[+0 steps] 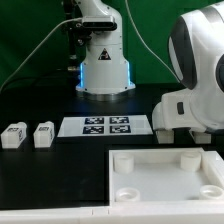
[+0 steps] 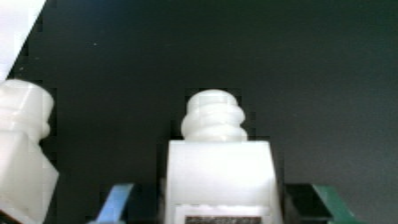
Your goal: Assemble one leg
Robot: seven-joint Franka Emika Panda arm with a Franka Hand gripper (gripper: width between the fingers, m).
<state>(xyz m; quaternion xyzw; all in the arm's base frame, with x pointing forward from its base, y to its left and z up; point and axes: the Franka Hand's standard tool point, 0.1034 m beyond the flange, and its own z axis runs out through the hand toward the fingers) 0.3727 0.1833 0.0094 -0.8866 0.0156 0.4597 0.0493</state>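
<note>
In the wrist view a white leg (image 2: 219, 165) lies on the black table, its ribbed screw tip pointing away and its tag just showing at the near end. My gripper (image 2: 222, 205) is closed on it. The blue fingertip (image 2: 118, 202) and the green fingertip (image 2: 331, 202) each press against its sides. A second leg (image 2: 25, 150) lies close beside it. In the exterior view the arm (image 1: 190, 95) hides the gripper and all but the near ends of both these legs. Two more legs (image 1: 13, 135) (image 1: 43, 134) lie at the exterior view's left.
The large white tray-like piece (image 1: 160, 172) with round corner sockets lies at the front right. The marker board (image 1: 105, 126) lies mid-table; its edge shows in the wrist view. The robot's base (image 1: 103, 60) stands behind it.
</note>
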